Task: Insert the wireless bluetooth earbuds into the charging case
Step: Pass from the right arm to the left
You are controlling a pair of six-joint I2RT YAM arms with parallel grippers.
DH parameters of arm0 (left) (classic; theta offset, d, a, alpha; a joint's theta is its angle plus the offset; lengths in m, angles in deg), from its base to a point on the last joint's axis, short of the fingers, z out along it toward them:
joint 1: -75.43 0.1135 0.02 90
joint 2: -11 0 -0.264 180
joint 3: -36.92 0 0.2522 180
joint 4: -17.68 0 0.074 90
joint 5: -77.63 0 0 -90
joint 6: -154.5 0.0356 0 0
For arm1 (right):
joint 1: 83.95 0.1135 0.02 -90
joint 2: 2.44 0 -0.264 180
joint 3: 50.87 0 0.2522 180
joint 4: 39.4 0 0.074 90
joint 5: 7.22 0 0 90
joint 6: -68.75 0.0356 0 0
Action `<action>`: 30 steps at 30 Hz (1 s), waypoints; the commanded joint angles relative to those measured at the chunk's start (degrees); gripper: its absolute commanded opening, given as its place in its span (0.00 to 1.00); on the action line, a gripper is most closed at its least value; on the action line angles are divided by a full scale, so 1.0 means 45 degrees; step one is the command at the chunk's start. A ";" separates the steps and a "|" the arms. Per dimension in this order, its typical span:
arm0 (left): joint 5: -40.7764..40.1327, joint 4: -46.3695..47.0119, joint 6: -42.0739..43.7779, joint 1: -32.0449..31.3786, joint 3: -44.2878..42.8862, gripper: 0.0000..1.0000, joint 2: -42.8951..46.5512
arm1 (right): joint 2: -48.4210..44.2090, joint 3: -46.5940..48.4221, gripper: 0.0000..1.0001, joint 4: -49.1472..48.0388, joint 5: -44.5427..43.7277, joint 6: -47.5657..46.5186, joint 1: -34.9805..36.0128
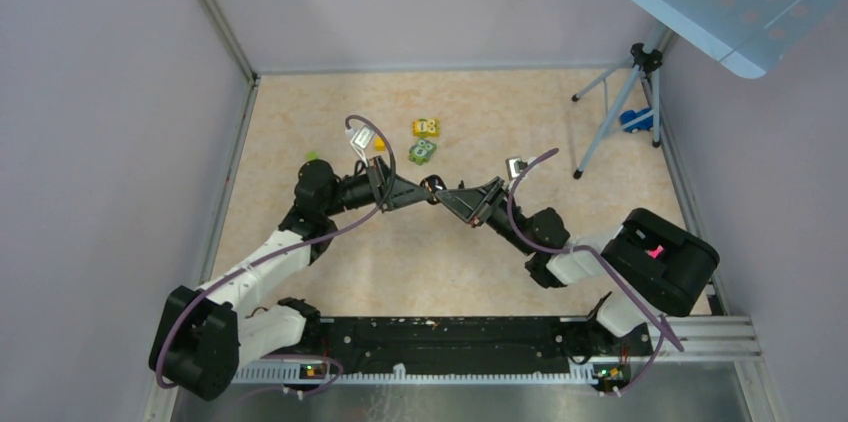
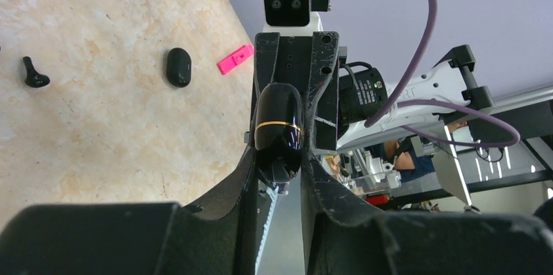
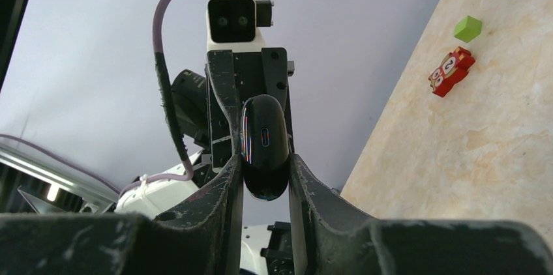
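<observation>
Left end effector (image 2: 280, 158) and right end effector (image 3: 264, 161) clamp the charging case (image 2: 277, 118).

At center, left gripper (image 1: 424, 189) meets right gripper (image 1: 446, 193).

Charging case (image 1: 432, 183) tiny, indistinct in the top view

Glossy black case (image 2: 277, 128) with a thin gold band; black earbud (image 2: 178, 67); beige marbled tabletop (image 2: 98, 144); pink tag (image 2: 235, 58); lime-green cube (image 3: 468, 28); red toy block (image 3: 451, 71) with white spots.
</observation>
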 commanded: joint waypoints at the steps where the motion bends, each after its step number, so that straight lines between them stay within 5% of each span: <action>1: 0.1599 0.1201 0.0861 -0.0109 -0.0275 0.00 0.0253 | -0.0097 0.0049 0.00 -0.2507 0.0597 0.0065 0.0058; 27: 0.2732 0.0904 0.1863 0.0272 -0.0494 0.00 0.0897 | -0.0084 0.0396 0.00 -0.2504 0.2186 0.0566 -0.0145; 30: 0.2692 0.0733 0.1903 0.0274 -0.0515 0.00 0.0935 | -0.0044 0.0429 0.16 -0.2517 0.2238 0.0400 -0.0140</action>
